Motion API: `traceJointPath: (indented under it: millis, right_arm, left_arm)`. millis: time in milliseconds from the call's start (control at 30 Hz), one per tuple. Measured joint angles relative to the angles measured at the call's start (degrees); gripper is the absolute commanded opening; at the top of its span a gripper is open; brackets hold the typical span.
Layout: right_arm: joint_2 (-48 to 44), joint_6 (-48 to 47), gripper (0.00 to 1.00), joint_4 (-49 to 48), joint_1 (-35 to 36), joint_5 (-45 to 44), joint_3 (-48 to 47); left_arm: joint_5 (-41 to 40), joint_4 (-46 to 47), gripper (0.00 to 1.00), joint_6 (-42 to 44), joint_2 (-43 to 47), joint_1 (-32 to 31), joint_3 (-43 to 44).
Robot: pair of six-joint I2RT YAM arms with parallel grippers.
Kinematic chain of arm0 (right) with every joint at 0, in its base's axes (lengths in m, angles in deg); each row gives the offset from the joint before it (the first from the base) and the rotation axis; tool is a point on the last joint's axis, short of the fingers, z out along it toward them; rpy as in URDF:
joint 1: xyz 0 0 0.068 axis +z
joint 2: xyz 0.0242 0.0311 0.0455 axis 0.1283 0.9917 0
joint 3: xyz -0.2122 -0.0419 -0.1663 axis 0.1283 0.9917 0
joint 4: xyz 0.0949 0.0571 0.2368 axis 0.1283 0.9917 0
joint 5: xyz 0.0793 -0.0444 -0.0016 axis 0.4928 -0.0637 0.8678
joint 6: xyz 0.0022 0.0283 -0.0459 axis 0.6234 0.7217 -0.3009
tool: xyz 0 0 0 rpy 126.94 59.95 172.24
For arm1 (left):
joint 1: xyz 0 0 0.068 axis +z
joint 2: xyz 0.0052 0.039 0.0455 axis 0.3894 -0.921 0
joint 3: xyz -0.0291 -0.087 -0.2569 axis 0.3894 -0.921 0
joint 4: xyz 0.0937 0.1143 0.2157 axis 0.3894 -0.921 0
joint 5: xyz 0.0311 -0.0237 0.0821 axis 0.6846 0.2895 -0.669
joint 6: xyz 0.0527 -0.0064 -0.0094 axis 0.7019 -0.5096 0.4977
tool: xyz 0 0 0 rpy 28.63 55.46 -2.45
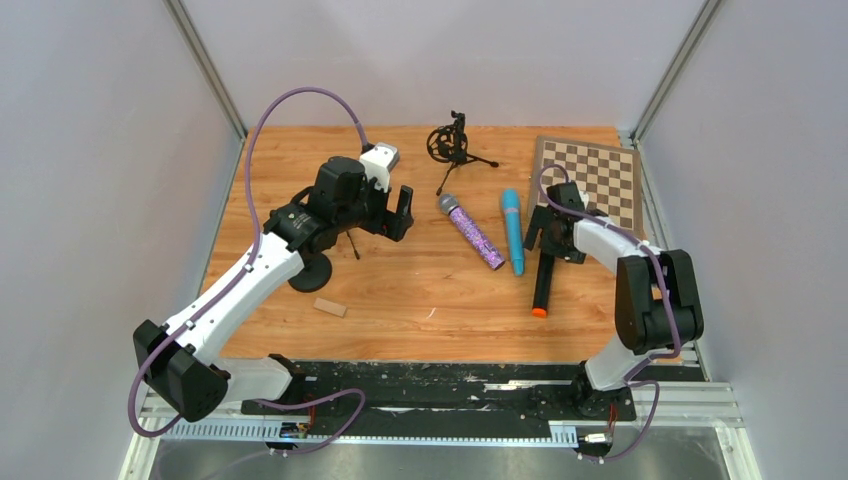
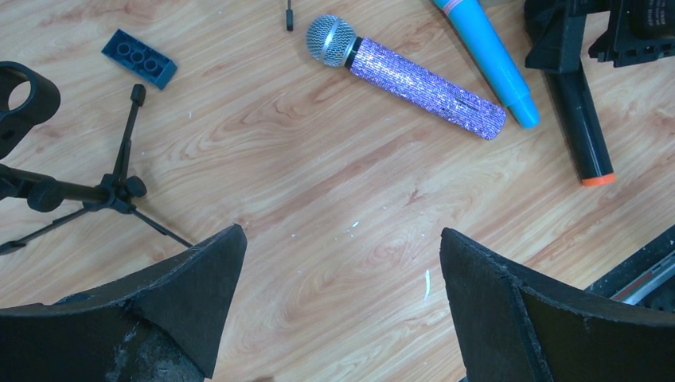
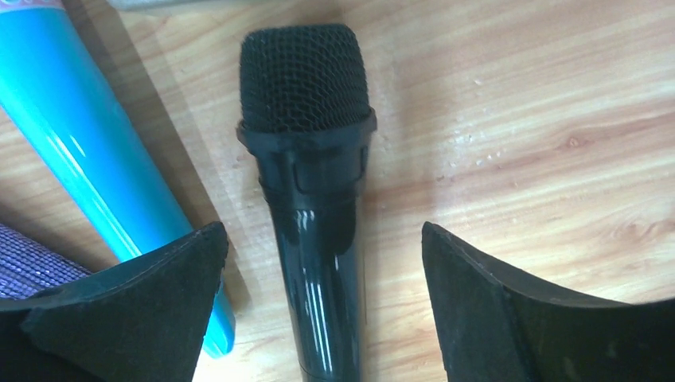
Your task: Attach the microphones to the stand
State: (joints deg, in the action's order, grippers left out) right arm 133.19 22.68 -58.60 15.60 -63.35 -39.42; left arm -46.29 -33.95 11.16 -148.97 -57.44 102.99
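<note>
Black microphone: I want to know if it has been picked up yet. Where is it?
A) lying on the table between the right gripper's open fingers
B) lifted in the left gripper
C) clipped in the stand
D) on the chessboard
A: the black microphone lies flat on the table, and the right gripper is open around it with a gap on each side.

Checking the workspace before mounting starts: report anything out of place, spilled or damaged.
Nothing looks spilled or broken. Three strays sit on the table: a chessboard in the far right corner, a wood block near the front edge, and a blue brick beside a tripod leg.
</note>
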Motion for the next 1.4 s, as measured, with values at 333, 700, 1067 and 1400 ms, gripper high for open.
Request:
traceJointPath:
  millis: [333, 700, 1067, 1400]
  right_arm:
    - [-1.3, 0.1, 0.54, 0.3, 1.2, -2.4, 2.6]
    - [0.7, 0.3, 0.36, 0.3, 1.9, -2.9, 2.4]
    - [1.3, 0.2, 0.00, 0.3, 2.2, -2.8, 1.7]
    - [-1.4, -0.2, 0.00, 0.4, 2.2, -1.1, 1.7]
  left_arm:
    - [0.0, -0.1, 1.00, 0.0, 0.0, 0.0, 0.0]
    - [-0.2, -0.1, 1.00, 0.1, -0.3, 0.0, 0.0]
    - [-0.5, -0.1, 1.00, 0.1, -0.3, -0.3, 0.0]
    - [-0.2, -0.1, 1.00, 0.5, -0.3, -0.3, 0.0]
